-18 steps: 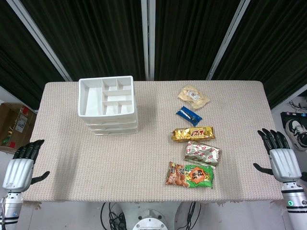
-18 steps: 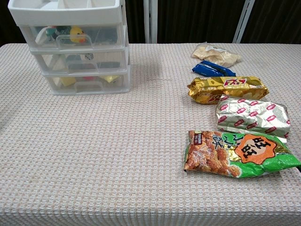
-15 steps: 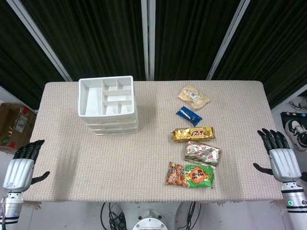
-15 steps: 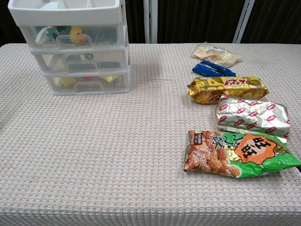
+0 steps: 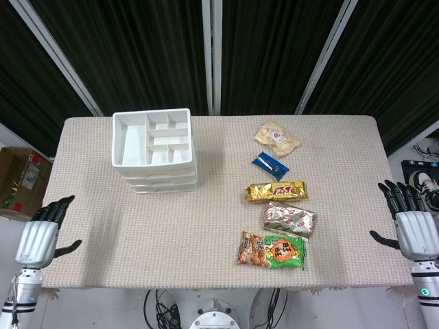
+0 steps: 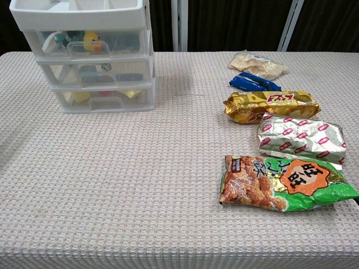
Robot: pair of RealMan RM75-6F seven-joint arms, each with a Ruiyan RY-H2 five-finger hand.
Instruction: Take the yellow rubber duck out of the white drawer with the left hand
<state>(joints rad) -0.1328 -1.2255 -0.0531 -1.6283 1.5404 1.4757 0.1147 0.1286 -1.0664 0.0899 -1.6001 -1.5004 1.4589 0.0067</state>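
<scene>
A white three-drawer unit stands at the table's far left; in the chest view the same drawer unit shows clear fronts, all pushed in. The yellow rubber duck sits inside the top drawer, seen through its front. My left hand hangs off the table's near left edge, fingers apart and holding nothing. My right hand hangs off the right edge, fingers spread and empty. Neither hand appears in the chest view.
Several snack packets lie down the right half: a pale bag, a blue packet, a gold packet, a silver packet and a green and orange bag. A cardboard box stands on the floor at left.
My left hand has shifted a little right. My right hand has drifted slightly right. Nothing on the table has moved.
</scene>
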